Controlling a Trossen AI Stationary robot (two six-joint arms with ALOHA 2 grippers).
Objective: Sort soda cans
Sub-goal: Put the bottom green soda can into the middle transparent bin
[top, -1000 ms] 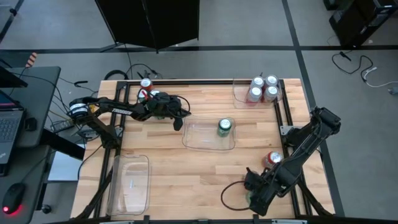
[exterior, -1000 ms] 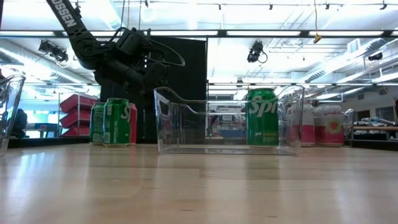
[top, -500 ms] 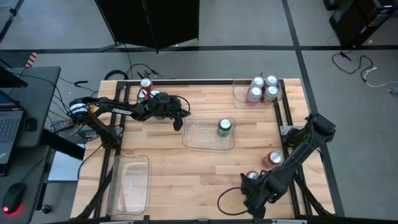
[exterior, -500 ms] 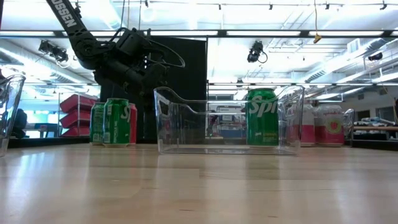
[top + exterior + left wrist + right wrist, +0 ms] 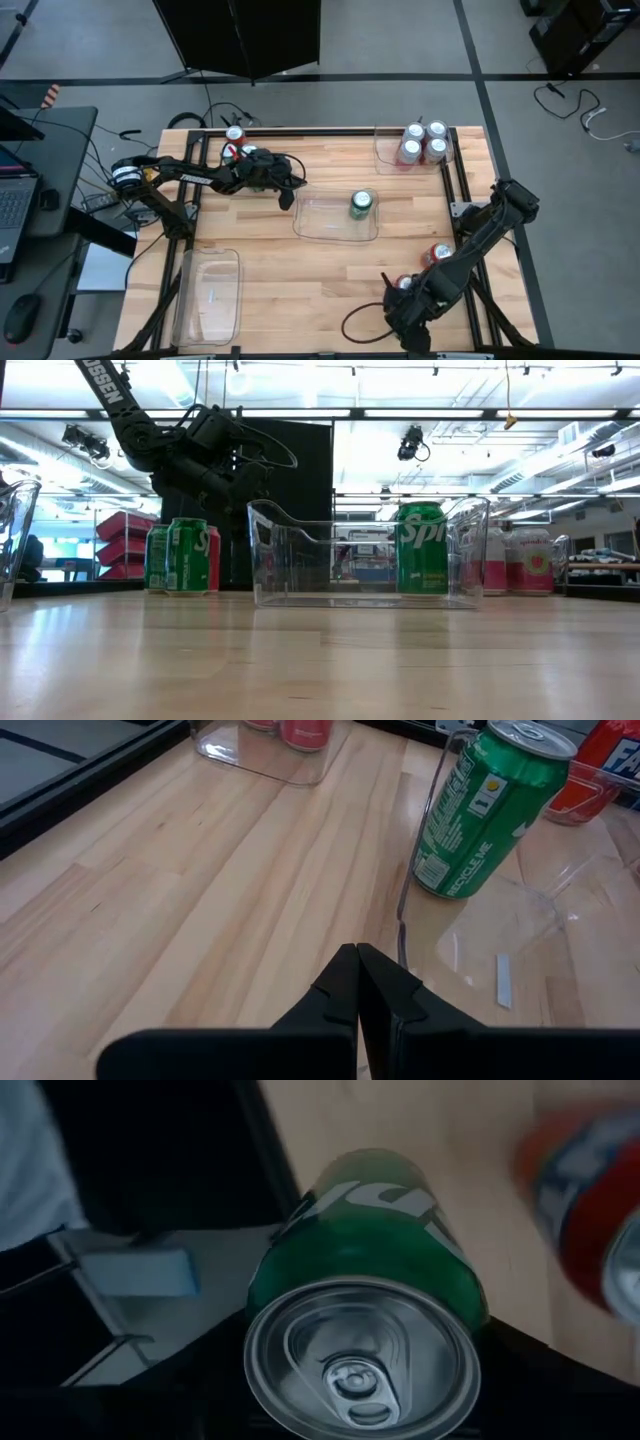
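The right gripper (image 5: 405, 300), low right of centre in the high view, has its fingers around a green can (image 5: 365, 1320); whether they grip yet I cannot tell (a red can (image 5: 441, 255) stands nearby). This looks like the pick-up step. Next: clamp, lift, carry to the middle bin (image 5: 310, 222) holding another green can (image 5: 361, 204). The left gripper (image 5: 285, 190) waits clenched, empty, upper left.

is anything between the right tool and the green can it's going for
Nothing visible. In the right wrist view the green can sits right at the right tool, by the table's near edge. A red can stands beside it, off to one side, not in between.
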